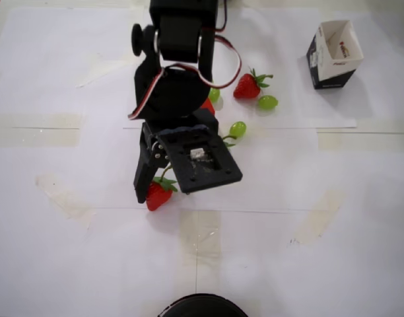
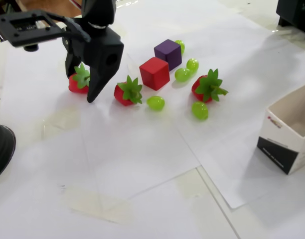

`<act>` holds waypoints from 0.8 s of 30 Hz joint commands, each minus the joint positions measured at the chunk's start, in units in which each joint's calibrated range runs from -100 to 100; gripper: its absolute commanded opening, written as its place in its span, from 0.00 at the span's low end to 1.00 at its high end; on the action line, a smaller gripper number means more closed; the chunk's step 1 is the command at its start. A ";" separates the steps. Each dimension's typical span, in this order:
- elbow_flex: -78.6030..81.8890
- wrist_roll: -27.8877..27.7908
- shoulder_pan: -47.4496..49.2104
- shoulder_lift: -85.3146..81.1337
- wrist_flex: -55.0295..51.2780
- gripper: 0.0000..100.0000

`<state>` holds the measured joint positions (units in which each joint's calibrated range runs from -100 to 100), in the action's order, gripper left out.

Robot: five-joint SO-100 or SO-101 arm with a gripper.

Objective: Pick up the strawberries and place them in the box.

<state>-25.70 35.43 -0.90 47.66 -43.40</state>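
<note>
In the fixed view my black gripper (image 2: 79,87) stands open and low over the table. Its two fingers straddle the leftmost strawberry (image 2: 76,83), one finger behind it and one in front. The overhead view shows this strawberry (image 1: 156,196) beside one finger (image 1: 142,188); the camera mount hides the other. A second strawberry (image 2: 125,93) lies just right of the gripper, and a third (image 2: 206,87) (image 1: 247,86) lies farther right. The box (image 2: 291,133) (image 1: 333,53), white inside with black sides, stands open and upright at the right.
A red cube (image 2: 154,72) and a purple cube (image 2: 168,53) sit behind the strawberries. Several green grapes (image 2: 155,102) (image 1: 268,102) are scattered among them. A dark round object (image 2: 0,149) (image 1: 202,307) sits at the table's near edge. Taped white paper covers the table.
</note>
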 commanded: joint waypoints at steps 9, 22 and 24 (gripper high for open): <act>-0.84 2.54 0.16 -3.55 0.67 0.13; 0.43 2.59 1.56 -9.40 -5.54 0.08; 0.43 2.30 1.56 -10.34 -7.50 0.12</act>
<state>-25.43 37.97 0.30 46.39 -47.43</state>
